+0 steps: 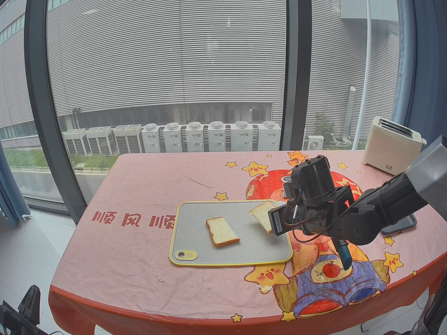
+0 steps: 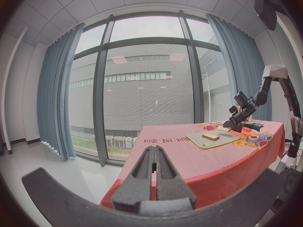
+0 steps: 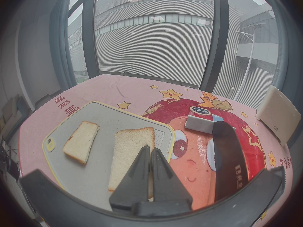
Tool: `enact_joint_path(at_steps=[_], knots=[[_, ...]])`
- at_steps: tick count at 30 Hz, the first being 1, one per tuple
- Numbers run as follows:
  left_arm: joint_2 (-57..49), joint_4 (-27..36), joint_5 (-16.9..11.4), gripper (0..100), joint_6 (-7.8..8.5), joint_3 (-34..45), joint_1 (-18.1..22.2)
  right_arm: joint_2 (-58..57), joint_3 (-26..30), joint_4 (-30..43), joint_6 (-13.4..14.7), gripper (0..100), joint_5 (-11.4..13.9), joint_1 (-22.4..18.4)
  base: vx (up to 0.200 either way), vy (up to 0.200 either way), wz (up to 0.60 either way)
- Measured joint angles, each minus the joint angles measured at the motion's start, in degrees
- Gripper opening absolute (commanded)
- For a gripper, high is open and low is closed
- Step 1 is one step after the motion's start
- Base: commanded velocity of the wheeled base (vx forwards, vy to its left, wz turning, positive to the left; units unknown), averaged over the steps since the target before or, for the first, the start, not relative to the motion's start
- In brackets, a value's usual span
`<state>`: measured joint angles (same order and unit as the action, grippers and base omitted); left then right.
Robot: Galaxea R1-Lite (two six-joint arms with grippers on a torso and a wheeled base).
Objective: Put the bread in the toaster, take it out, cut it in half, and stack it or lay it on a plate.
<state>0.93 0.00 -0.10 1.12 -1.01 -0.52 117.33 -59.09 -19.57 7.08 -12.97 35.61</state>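
right end effector, fingers pressed together, at the edge of one bread half; whether the tips touch the bread cannot be told. this half is at the toaster-side edge of the grey cutting board. second bread half lies flat near the board's middle, apart from the first. white toaster stands at the bench's far right corner, well apart from the board. a dark elongated object and a small grey block sit beside the board on the printed cloth. left end effector, fingers together and holding nothing, hangs off the bench's left side, well away from the board.
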Motion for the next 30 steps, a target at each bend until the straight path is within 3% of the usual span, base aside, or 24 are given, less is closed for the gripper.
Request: enact_joint_path(at_steps=[30], knots=[[0.0,0.0,0.0,0,0.0,0.0,0.0,-30.1,26.2,0.2,1.5,0,-0.5,6.5,0.0,0.0,0.0]])
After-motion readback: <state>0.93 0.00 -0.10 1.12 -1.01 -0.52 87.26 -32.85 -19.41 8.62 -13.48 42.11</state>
